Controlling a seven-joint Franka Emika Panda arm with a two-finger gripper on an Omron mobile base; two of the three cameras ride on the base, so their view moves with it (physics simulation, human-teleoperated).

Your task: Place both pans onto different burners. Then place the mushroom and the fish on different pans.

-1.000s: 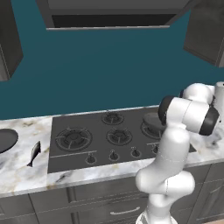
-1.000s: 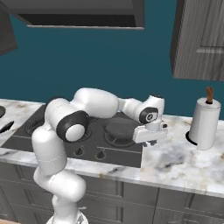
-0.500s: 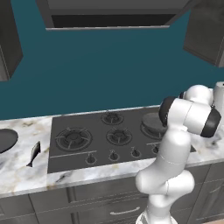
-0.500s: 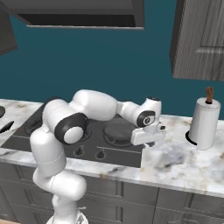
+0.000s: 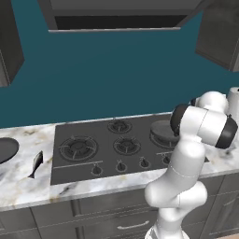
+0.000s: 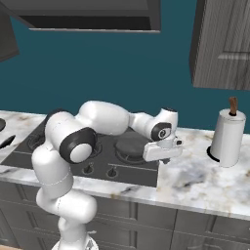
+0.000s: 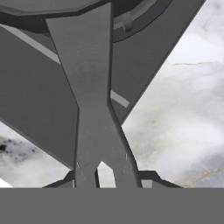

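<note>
One dark pan rests over the right-hand burner of the cooktop, also seen as pan. My gripper is at the cooktop's right edge, shut on this pan's flat dark handle, which runs up from between the fingertips of the gripper to the pan's rim. The other pan sits on the counter at far left. The fish lies on the marble between that pan and the cooktop, and shows again as fish. The mushroom is out of view.
Three uncovered burners lie left of the held pan, with knobs along the cooktop's front. A white paper towel roll stands on the marble counter to the right. A range hood hangs overhead.
The hand, with the pan's handle in it, has eased slightly left and down toward the cooktop. The fish and the far pan have not moved.
</note>
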